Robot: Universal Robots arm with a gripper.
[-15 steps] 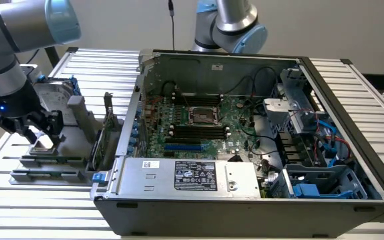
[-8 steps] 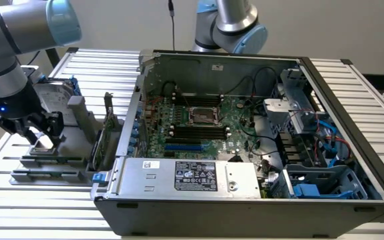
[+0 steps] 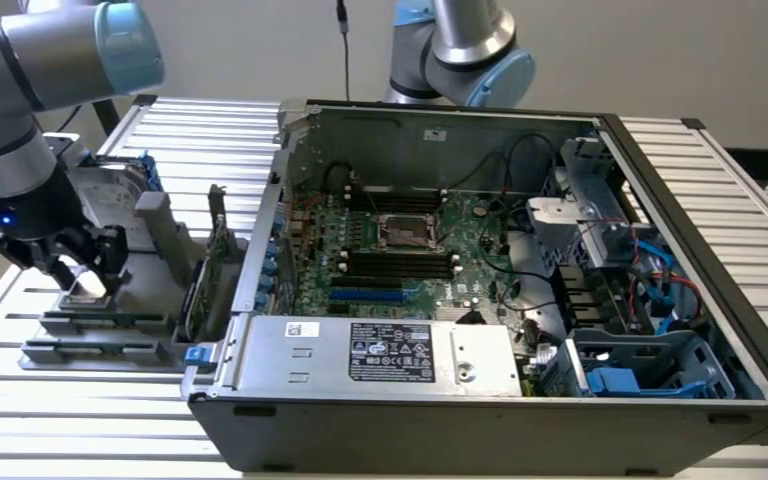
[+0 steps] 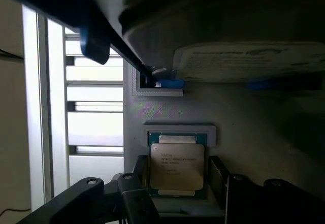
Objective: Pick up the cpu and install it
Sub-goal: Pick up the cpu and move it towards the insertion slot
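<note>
Wrist view footage places the cpu [image 4: 176, 165] directly beneath the end effector [image 4: 177, 183]. The chip lies flat in a shallow recess of a grey holder [image 4: 244, 132], metal top up and printed lettering visible. The end effector is spread wide, with one finger on either side of the chip. No contact with its edges can be made out, and nothing is held.

In the exterior view the end effector [image 3: 87, 280] is seen low over that holder on the slatted surface [image 3: 91, 430]. The open computer case [image 3: 491, 435] stands well apart from it, toward the exterior view's right. Inside the case, the socket [image 3: 408, 232] on the motherboard [image 3: 464, 215] is seen to be empty.

The task is therefore judged to be at its opening stage. The end effector is positioned around the chip, but the grasp has not been closed and the cpu has not been lifted. The carry to the socket and the seating there are both left undone.
</note>
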